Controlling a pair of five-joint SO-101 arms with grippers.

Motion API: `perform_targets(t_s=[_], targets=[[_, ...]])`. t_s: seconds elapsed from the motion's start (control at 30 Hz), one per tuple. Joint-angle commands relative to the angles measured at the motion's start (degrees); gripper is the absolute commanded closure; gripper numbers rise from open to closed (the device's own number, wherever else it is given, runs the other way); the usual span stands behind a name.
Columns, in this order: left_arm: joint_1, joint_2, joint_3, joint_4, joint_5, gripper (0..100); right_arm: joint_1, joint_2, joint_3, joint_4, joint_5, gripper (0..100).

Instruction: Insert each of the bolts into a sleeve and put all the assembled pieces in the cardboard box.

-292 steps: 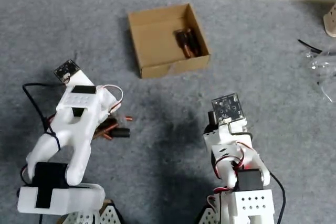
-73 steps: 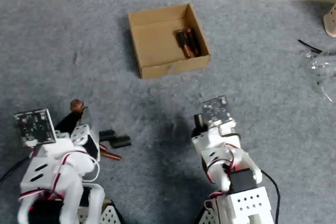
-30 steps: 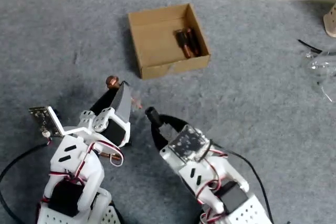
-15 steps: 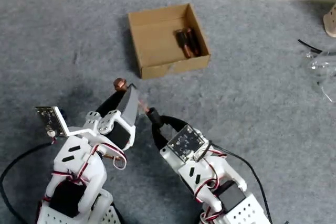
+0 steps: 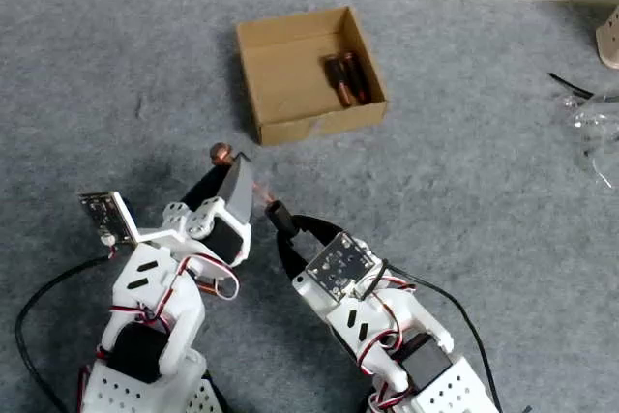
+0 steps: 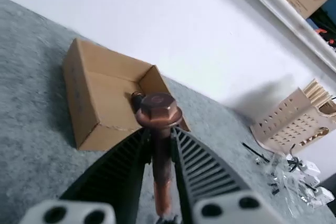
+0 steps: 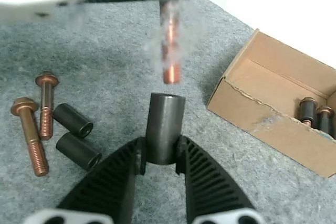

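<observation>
Copper-coloured and hex-headed, the bolt is being gripped by its shank in the left claw, head above the fingers and threaded end sticking out below. We are reading this hold as deliberate, because it leaves the tip free to enter a bore.

The right claw is clenching a black sleeve around its lower part, so the open mouth is facing the bolt. In the right wrist view the bolt tip is hanging just off that mouth, roughly in line with it and not yet inside. In the high view the two claws are meeting in the near middle of the grey tabletop, angled toward each other. We are judging the step in hand to be the mating of this pair, which calls for the axes to line up before the bolt goes in.

The cardboard box is standing farther off, beyond the claws, with two assembled pieces lying side by side against its right wall.

Two loose bolts and two loose sleeves are lying close together on the tabletop, so we are putting the task at around the halfway mark.

We are finding no writing that we can read on the box walls or on the parts.
</observation>
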Motion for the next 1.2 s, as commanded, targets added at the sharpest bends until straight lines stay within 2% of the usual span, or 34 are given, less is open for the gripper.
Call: perform_targets(t_s=[0.0, 0.13, 0.3, 0.4, 0.7, 0.93, 1.17], targets=[[-0.48, -0.22, -0.75, -1.32, 0.18, 99, -1.1, -1.19, -1.1, -2.07, 0.35, 99.5], [1.27, -0.22, -0.75, -1.23, 0.26, 99, -0.75, -1.19, -1.1, -2.07, 0.35, 99.5], [5.23, -0.48, -4.09, 5.8, 0.26, 99, -0.75, -1.19, -1.1, -2.07, 0.53, 99.5], [5.23, -0.57, -5.67, 8.79, 0.26, 99, -0.75, -1.19, -1.1, -2.07, 0.62, 99.5], [5.32, -0.31, -3.47, 8.88, 0.26, 99, -0.66, -1.19, -1.1, -2.07, 0.62, 99.5], [11.65, -0.31, -0.4, 8.88, -0.18, 99, 1.8, -1.19, -1.1, -2.07, 0.35, 99.5], [12.0, -0.4, 0.13, 8.88, -0.18, 99, 3.47, -1.19, -1.01, -2.24, 0.35, 99.5]])
